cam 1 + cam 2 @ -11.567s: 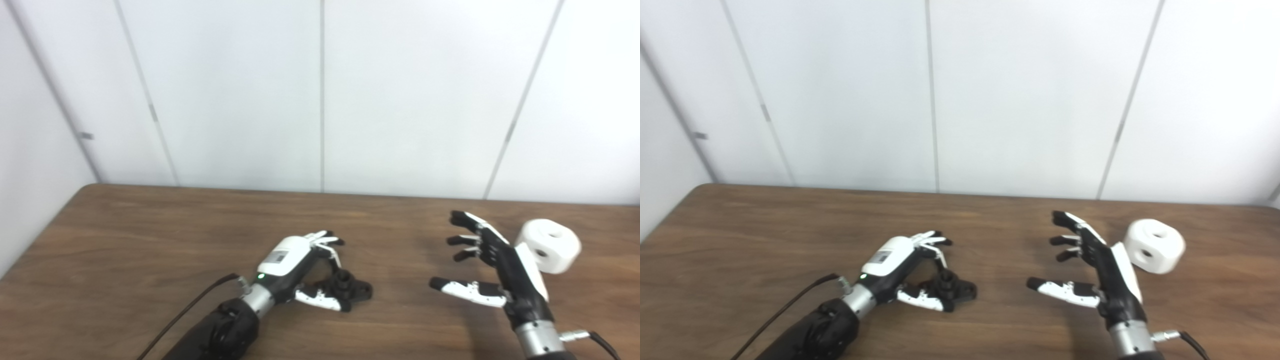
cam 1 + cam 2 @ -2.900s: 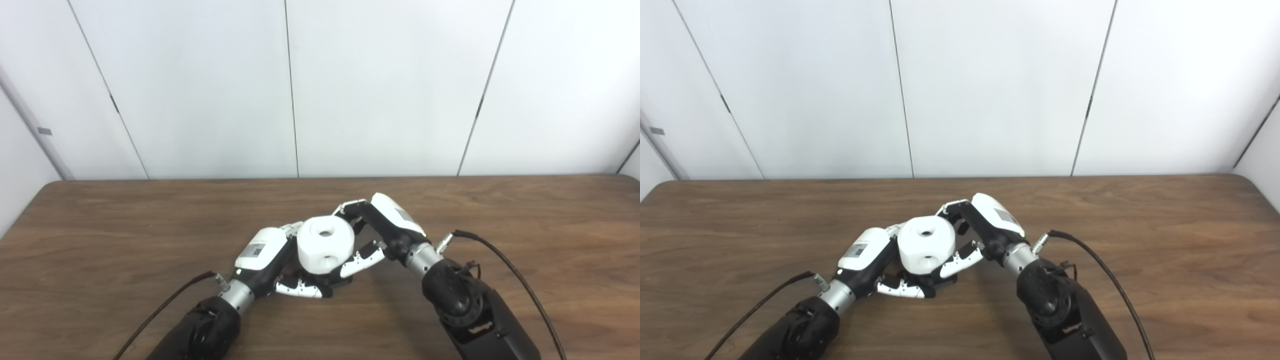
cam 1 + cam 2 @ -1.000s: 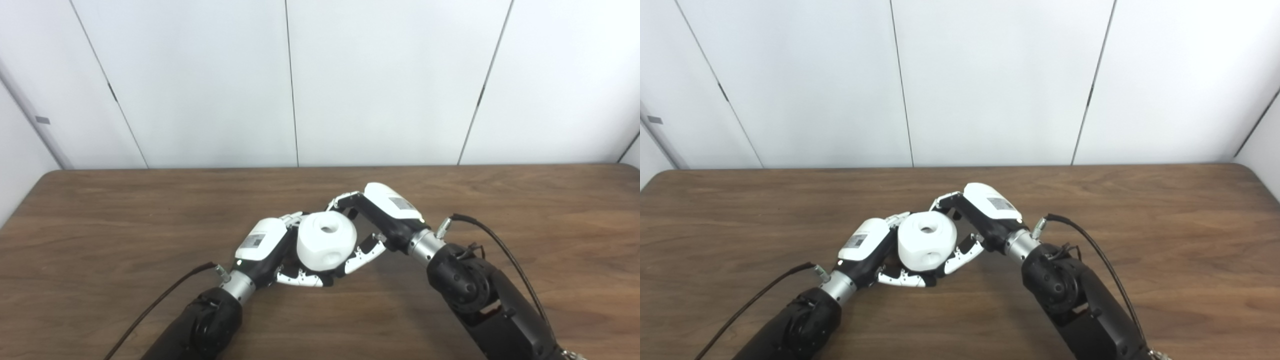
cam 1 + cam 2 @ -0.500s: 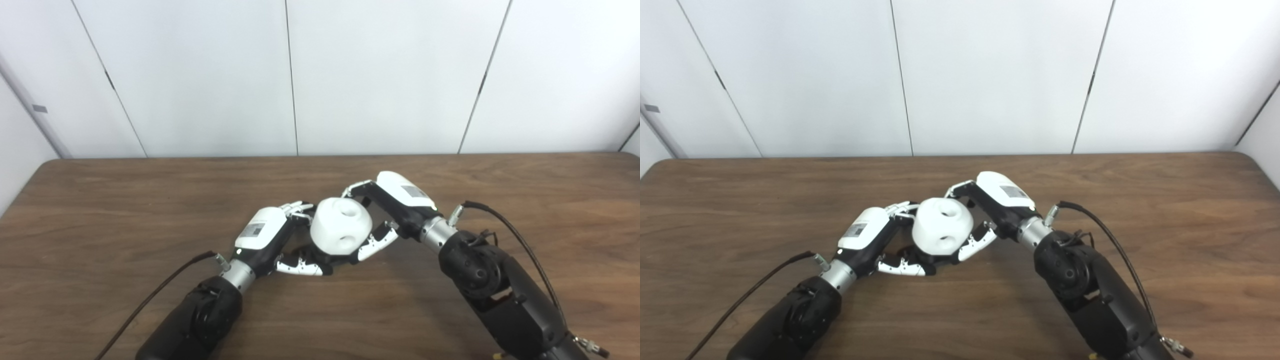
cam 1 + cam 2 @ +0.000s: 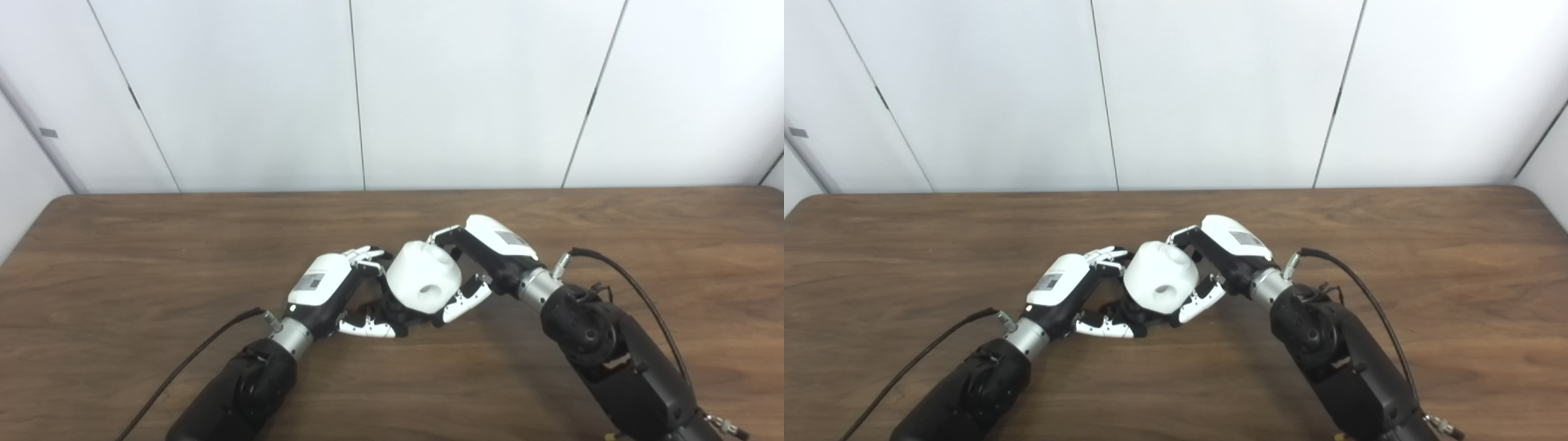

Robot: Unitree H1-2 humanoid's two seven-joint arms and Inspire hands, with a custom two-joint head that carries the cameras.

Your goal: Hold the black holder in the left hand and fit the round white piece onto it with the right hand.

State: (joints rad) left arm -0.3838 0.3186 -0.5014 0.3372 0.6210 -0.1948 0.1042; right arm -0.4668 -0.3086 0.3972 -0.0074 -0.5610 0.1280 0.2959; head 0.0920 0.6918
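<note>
The right hand's fingers (image 5: pixel 442 234) curled over the far side of the round white piece (image 5: pixel 423 282), and its thumb (image 5: pixel 463 299) pressed the near right side, so the piece was pinched between them. The right hand (image 5: pixel 487 254) held the piece up off the table (image 5: pixel 122 245), tipped a little, with one hole facing near and down. The piece sat in the middle of the table, just right of the left hand (image 5: pixel 327 293).

The left hand's fingers (image 5: pixel 367 254) bent around the far side of the black holder (image 5: pixel 392 309), and its thumb (image 5: pixel 366 328) lay along the near side. The holder showed only as a dark shape under the white piece, low by the table. The white piece was right above the holder and looked to be touching it, but I could not tell if it was fitted on.

Both arms came in from the near edge and met in the middle. A black cable (image 5: pixel 196 358) ran along the left arm, and another cable (image 5: pixel 637 300) looped by the right arm. A white wall (image 5: pixel 245 92) stood behind the table.
</note>
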